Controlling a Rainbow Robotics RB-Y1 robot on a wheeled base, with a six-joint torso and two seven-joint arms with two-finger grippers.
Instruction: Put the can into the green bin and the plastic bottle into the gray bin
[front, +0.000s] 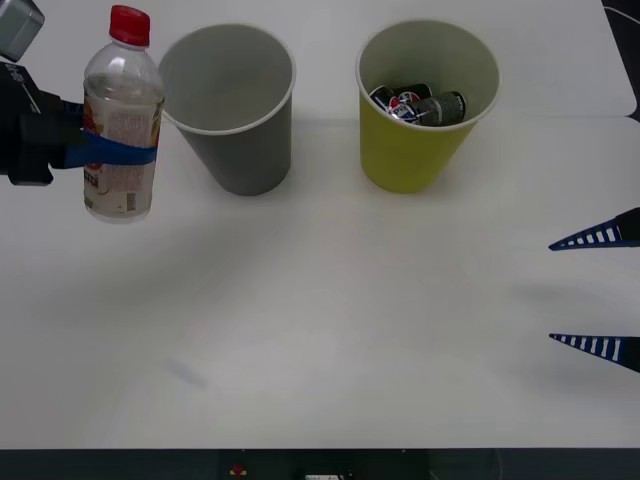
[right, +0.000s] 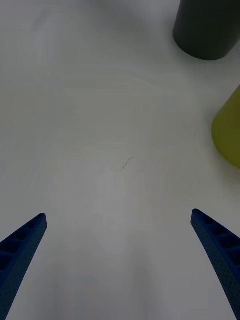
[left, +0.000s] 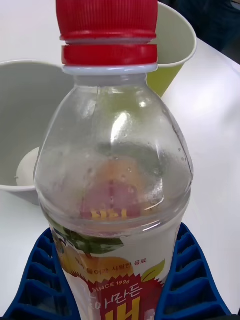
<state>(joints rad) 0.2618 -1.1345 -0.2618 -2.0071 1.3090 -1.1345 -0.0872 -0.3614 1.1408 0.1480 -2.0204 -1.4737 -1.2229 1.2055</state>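
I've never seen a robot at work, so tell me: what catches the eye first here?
The plastic bottle with its red cap stands out, held upright above the table at the far left in the left gripper, beside the gray bin. Next is the green bin, right of the gray one, with a can already inside. The right gripper waits open at the right edge.

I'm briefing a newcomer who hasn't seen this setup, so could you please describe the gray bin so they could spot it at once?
On the white table, two large cup-shaped bins stand side by side at the far edge. The gray bin is the one on the robot's left, nearest the plastic bottle held upright in the left gripper. Unlike the green bin, which holds a can, it is gray.
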